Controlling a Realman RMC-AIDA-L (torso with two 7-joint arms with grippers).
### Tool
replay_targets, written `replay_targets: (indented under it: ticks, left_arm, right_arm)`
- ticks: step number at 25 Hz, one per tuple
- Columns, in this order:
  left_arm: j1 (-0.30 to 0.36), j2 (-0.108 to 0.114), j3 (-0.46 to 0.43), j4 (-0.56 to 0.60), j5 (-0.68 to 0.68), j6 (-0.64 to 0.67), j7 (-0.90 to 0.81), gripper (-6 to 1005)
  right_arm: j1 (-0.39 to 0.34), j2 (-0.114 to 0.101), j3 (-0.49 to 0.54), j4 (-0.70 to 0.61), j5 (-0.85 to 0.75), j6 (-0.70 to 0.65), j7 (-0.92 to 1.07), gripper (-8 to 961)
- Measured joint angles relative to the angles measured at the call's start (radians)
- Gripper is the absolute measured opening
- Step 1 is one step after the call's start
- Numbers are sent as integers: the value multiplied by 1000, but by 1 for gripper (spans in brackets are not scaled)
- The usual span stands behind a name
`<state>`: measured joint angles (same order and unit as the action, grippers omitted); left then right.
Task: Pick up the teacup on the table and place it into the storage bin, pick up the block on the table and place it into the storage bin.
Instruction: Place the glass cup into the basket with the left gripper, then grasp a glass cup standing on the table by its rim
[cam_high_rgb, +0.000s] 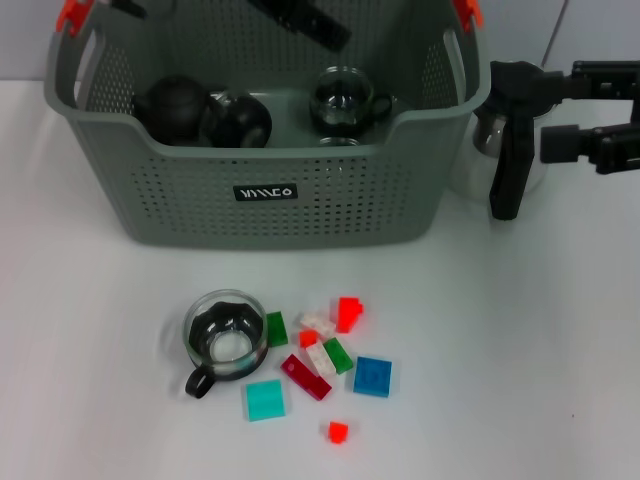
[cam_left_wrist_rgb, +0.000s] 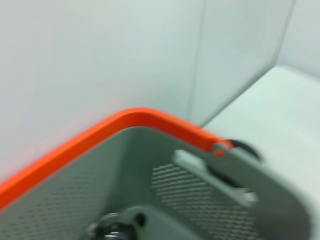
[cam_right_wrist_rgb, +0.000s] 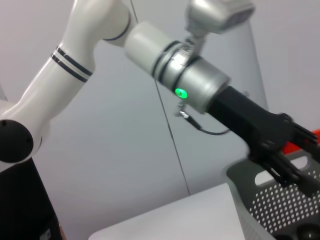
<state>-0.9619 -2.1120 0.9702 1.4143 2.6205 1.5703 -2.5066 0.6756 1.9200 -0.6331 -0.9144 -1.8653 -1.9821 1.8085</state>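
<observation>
A glass teacup (cam_high_rgb: 225, 338) with a black handle stands upright on the white table, in front of the storage bin (cam_high_rgb: 180, 200). To its right lie several small blocks, among them a blue block (cam_high_rgb: 372, 376), a cyan one (cam_high_rgb: 265, 400) and a dark red one (cam_high_rgb: 305, 377). My left gripper (cam_high_rgb: 300, 22) hangs over the back of the bin, and the right wrist view shows the same left gripper (cam_right_wrist_rgb: 292, 172) above the bin's rim. My right gripper (cam_high_rgb: 505, 190) hangs to the right of the bin, far from the teacup and the blocks.
Inside the bin sit two tipped-over teacups (cam_high_rgb: 175, 108) and another glass teacup (cam_high_rgb: 345, 100). The left wrist view looks down on the bin's orange-red handle clip (cam_left_wrist_rgb: 125, 120) and perforated wall (cam_left_wrist_rgb: 200, 190). A pale translucent object (cam_high_rgb: 480, 130) stands by the bin's right wall, behind the right gripper.
</observation>
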Motion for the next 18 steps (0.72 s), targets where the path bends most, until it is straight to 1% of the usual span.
replay_targets:
  ticks: [2, 6, 8, 13, 18]
  left_arm:
    - [9, 4, -52, 44, -52, 76, -2, 893]
    - [35, 7, -165, 87, -122, 239, -11, 892]
    - [59, 9, -192, 104, -130, 300, -31, 892]
    - [136, 14, -196, 141, -130, 404, -63, 891]
    - [223, 32, -198, 144, -121, 433, -71, 891]
  right_arm:
    - [-4, -4, 1, 2, 13, 0, 0, 898]
    - [-7, -7, 11, 3, 19, 0, 0, 898]
    - [-7, -7, 11, 3, 19, 0, 1, 898]
    - [-7, -7, -18, 2, 16, 0, 1, 898]
    - [-3, -7, -36, -1, 17, 0, 3, 898]
